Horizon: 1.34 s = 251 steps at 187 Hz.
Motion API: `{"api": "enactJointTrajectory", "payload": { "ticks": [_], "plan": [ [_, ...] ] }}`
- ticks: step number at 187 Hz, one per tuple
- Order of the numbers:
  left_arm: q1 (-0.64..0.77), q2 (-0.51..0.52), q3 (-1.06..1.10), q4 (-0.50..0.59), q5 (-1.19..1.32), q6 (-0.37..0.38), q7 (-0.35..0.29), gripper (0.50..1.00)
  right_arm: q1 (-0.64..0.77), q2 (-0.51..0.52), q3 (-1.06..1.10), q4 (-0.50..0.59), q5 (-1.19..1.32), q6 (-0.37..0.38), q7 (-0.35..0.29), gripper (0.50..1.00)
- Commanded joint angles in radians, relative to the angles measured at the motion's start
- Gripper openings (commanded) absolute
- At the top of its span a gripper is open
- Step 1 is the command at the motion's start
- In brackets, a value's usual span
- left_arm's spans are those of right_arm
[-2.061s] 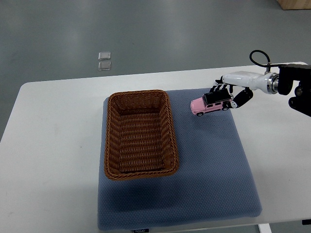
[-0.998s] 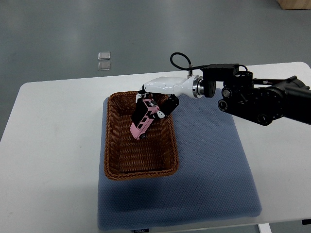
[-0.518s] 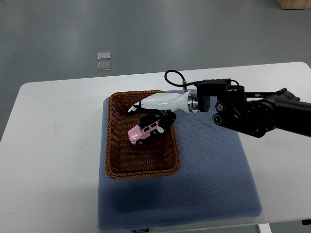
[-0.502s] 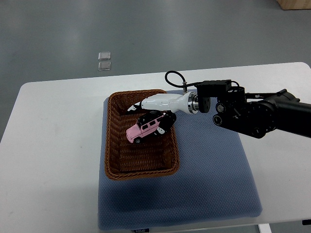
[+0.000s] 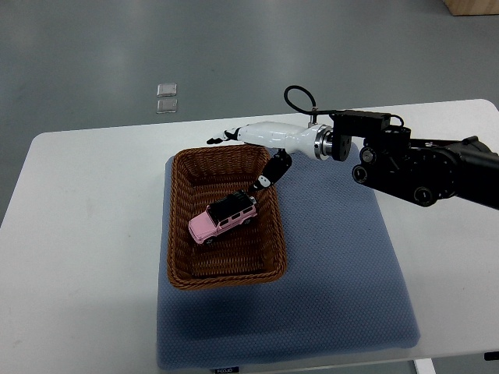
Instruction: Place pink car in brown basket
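Starting at the left, the white table (image 5: 86, 234) is lying bare on that side, and no left arm is showing anywhere along that edge. A blue mat (image 5: 335, 288) is covering the middle of the table, and the brown basket (image 5: 178, 234) is sitting on its left part. Inside the basket the pink car (image 5: 221, 219) is resting on its wheels on the woven floor, angled, roughly at the centre and touching no wall as far as I can see.

Just above and to the right of it, the right hand (image 5: 257, 152) is hanging over the basket's far right corner with its fingers (image 5: 265, 181) spread and holding nothing; one dark fingertip is pointing down near the car's roof, but I am seeing a gap, not a grip. Its arm is reaching in from the right edge across the mat.

By my reckoning the task is as good as finished: the car is in the basket and released. What looks left is only for the hand to be drawn clear of the basket.
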Motion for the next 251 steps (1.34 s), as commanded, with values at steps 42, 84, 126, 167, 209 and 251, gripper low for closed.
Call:
{"api": "enactJointTrajectory", "payload": {
  "ticks": [42, 84, 126, 167, 209, 251],
  "plan": [
    [0.0, 0.0, 0.0, 0.0, 0.0, 0.0, 0.0, 1.0, -0.079, -0.086, 0.127, -0.09, 0.421, -0.003, -0.047, 0.911],
    [0.0, 0.0, 0.0, 0.0, 0.0, 0.0, 0.0, 1.0, -0.229, -0.099, 0.255, -0.196, 0.728, -0.039, -0.048, 0.911],
    [0.0, 0.0, 0.0, 0.0, 0.0, 0.0, 0.0, 1.0, -0.35, -0.123, 0.432, -0.211, 0.909, -0.04, -0.047, 0.913],
    [0.0, 0.0, 0.0, 0.0, 0.0, 0.0, 0.0, 1.0, -0.438, -0.123, 0.568, -0.211, 0.947, -0.042, -0.041, 0.913],
    [0.0, 0.0, 0.0, 0.0, 0.0, 0.0, 0.0, 1.0, -0.445, -0.119, 0.581, -0.211, 0.947, -0.039, -0.041, 0.913],
    [0.0, 0.0, 0.0, 0.0, 0.0, 0.0, 0.0, 1.0, -0.459, -0.113, 0.578, -0.211, 0.947, -0.04, -0.037, 0.913]
  ]
}}
